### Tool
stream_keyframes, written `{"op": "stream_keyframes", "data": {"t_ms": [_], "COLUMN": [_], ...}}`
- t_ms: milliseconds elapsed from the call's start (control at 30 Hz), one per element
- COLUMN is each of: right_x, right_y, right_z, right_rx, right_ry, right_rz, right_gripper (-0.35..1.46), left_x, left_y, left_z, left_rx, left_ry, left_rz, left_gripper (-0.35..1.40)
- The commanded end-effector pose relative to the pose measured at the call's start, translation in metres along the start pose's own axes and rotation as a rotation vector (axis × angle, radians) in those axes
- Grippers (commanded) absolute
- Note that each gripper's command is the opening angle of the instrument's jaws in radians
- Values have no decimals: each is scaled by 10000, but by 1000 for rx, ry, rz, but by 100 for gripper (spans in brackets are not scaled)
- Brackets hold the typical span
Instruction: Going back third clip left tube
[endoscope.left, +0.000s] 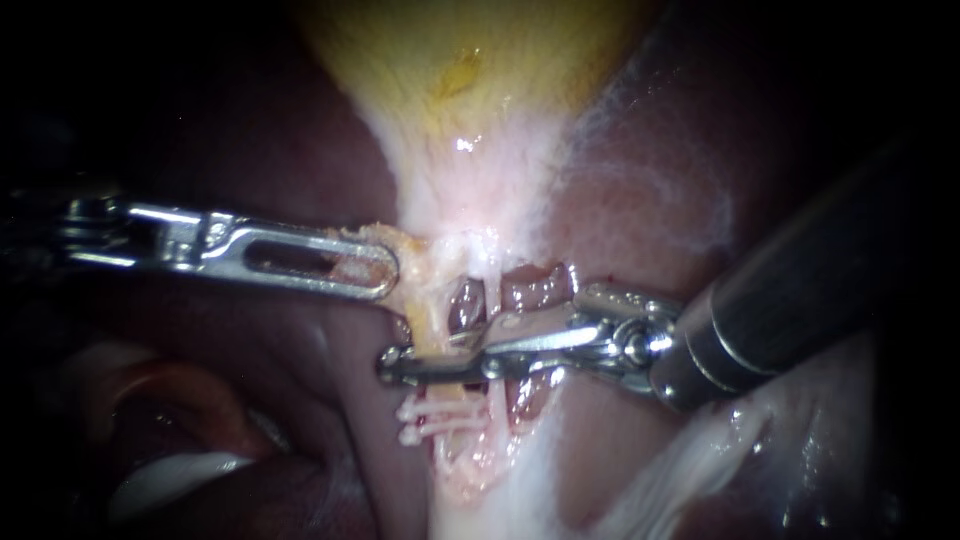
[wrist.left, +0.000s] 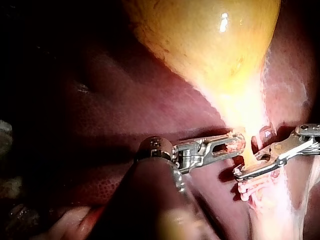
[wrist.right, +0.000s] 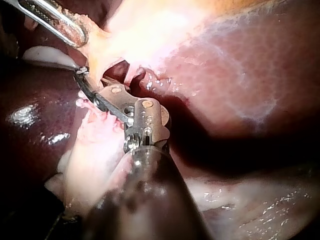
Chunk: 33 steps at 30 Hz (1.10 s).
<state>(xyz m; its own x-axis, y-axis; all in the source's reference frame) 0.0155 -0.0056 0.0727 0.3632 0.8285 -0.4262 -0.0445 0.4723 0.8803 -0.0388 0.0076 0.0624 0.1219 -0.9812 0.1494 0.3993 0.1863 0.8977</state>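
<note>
Right instrument: end effector laid across the left tube, just on the gallbladder side of two pale clips. Clamped or merely straddling, I cannot tell.

Left instrument: end effector closed on a tag of tissue at the gallbladder neck, holding it taut.

Step in hand, by my judgement: placing the third clip.

Next move calls for: release confirmed first, then a straight retreat along the shaft line, dragging neither tube nor clips.
</note>
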Motion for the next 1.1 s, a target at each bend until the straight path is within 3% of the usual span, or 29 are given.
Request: {"op": "stream_keyframes", "data": {"t_ms": [33,133,267,367,733,1100], "right_x": [0,0,-2,2,1,7], "right_y": [0,0,-4,-7,-10,-16], "right_z": [-1,-1,-2,1,-7,-59], "right_rx": [2,4,-31,-71,-123,-108], "right_ry": [2,-2,7,16,19,15], "right_rz": [-1,-61,-245,-340,-460,-493], "right_gripper": [-35,-35,28,48,50,50], "left_x": [0,0,0,0,2,2], "left_y": [0,0,1,3,4,5], "left_z": [0,0,-2,-2,-2,-4], "left_rx": [0,0,1,1,1,2], "left_ry": [0,0,1,1,1,2], "left_rz": [0,0,1,1,2,3], "left_gripper": [-35,-35,-35,-35,-35,-35]}}
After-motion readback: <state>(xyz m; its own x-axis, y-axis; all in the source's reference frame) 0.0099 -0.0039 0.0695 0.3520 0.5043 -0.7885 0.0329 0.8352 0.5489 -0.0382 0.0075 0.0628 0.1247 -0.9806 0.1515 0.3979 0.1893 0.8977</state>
